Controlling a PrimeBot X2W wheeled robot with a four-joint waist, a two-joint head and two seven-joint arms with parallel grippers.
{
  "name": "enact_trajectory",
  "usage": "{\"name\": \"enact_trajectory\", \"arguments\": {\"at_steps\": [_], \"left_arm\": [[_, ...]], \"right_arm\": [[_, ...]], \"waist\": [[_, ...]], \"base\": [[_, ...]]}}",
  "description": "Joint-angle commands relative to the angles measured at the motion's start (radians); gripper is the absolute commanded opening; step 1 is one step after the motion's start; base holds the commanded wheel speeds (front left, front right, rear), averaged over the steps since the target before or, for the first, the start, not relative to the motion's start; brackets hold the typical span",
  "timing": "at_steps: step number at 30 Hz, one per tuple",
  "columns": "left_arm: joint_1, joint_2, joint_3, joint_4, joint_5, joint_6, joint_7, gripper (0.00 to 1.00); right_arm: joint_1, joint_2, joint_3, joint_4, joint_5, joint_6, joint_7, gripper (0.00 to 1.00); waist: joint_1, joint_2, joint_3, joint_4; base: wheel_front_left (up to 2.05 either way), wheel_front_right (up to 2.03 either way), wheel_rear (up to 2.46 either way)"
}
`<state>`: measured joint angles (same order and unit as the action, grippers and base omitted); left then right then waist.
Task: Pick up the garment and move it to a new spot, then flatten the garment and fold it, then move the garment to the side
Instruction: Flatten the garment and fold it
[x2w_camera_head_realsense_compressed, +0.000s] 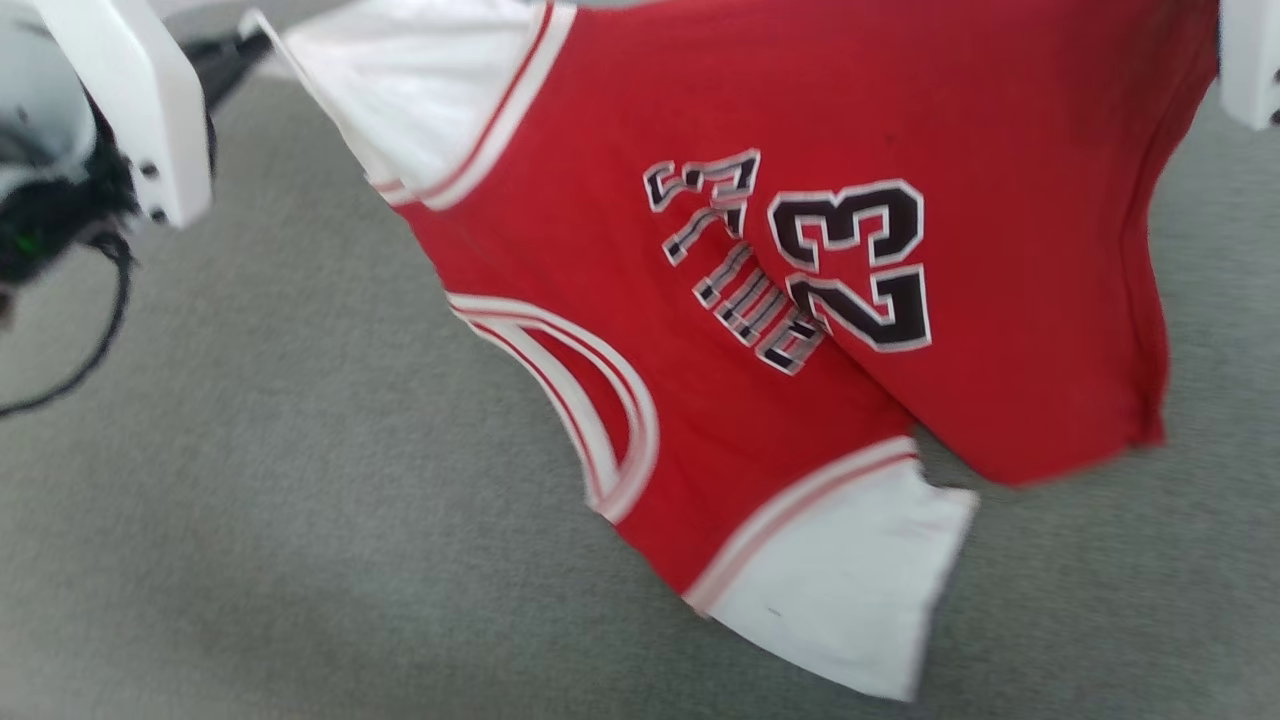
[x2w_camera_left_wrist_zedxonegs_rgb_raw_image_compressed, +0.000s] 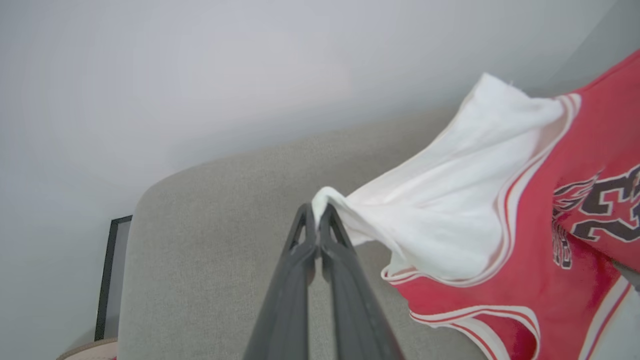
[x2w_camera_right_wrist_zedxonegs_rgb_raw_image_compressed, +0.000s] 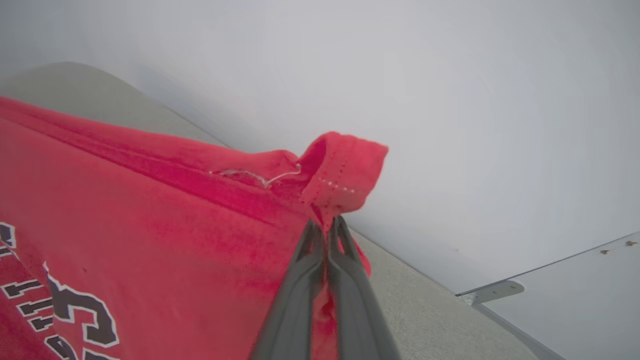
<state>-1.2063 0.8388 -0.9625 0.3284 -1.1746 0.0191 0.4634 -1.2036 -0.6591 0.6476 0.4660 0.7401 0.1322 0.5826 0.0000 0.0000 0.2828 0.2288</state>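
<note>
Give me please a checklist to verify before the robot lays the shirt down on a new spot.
1. Left gripper shut on the white sleeve: ok.
2. Right gripper shut on the red hem corner: ok.
3. Garment hangs spread between both grippers: ok.
4. Cloth flat: not ok, a deep fold runs beside the numerals.
5. Lower sleeve lifted off the grey surface: cannot tell.
</note>
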Motion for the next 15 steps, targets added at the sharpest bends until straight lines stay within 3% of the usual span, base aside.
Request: {"name": "enact_trajectory", "arguments": {"at_steps": [1,11,15], "left_arm": [[-0.024,0.006,0.007,0.012,0.008,0.007,0.009,0.0],[-0.172,-0.036,0.018,0.107,0.054,-0.013,0.036,0.0],[-0.251,-0.079,0.033,0.193,0.088,-0.025,-0.011,0.0]], "right_arm": [[0.008,-0.006,-0.017,-0.005,-0.012,-0.003,0.0,0.0],[0.032,0.034,-0.169,-0.067,-0.069,-0.003,0.028,0.0],[0.024,0.072,-0.241,-0.065,-0.146,-0.003,0.022,0.0]], "waist": [[0.0,0.0,-0.04,-0.041],[0.0,0.0,-0.092,-0.094],[0.0,0.0,-0.068,-0.107]], "base": [[0.0,0.0,0.0],[0.0,0.0,0.0],[0.0,0.0,0.0]]}}
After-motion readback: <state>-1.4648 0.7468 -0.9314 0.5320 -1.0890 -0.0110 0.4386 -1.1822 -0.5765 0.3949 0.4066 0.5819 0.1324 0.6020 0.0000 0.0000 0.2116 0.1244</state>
